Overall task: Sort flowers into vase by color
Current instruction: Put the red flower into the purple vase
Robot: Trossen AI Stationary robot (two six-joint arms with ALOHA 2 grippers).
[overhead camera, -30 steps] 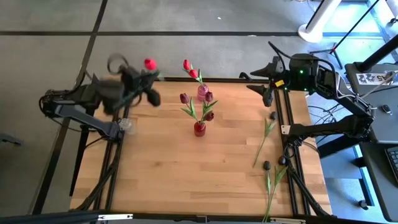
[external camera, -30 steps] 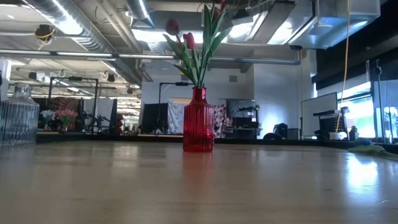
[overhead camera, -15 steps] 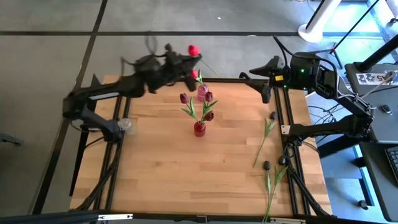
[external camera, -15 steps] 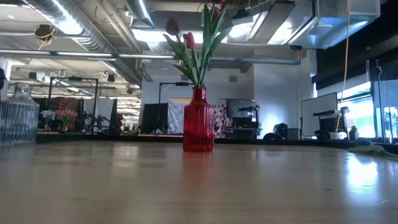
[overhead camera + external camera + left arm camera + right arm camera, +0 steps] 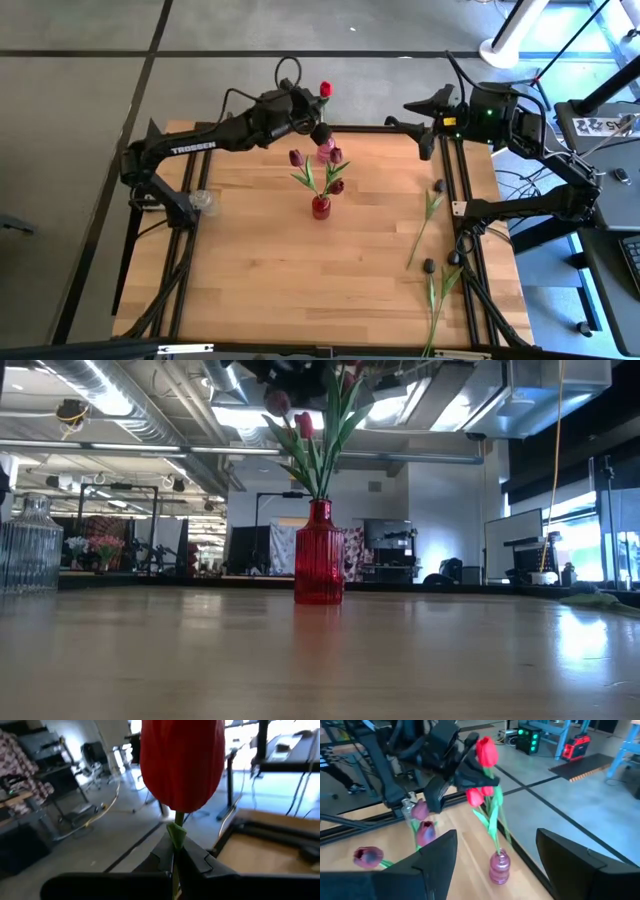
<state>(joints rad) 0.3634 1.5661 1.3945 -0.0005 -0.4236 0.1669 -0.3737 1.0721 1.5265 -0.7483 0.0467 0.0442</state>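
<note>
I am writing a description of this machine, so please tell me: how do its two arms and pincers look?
Both arms are dark, jointed tubes. The left arm carries white TROSSEN lettering and a looping black cable. The right arm shows a green light and a small yellow mark. The right pincer has broad, flat, dark fingers.

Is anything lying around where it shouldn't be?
Yes. Three dark tulips lie flat on the table near its right edge, not in any vase. The left gripper holds a red tulip above the pink vase. The red vase stands upright, and nothing looks spilled or broken.
</note>
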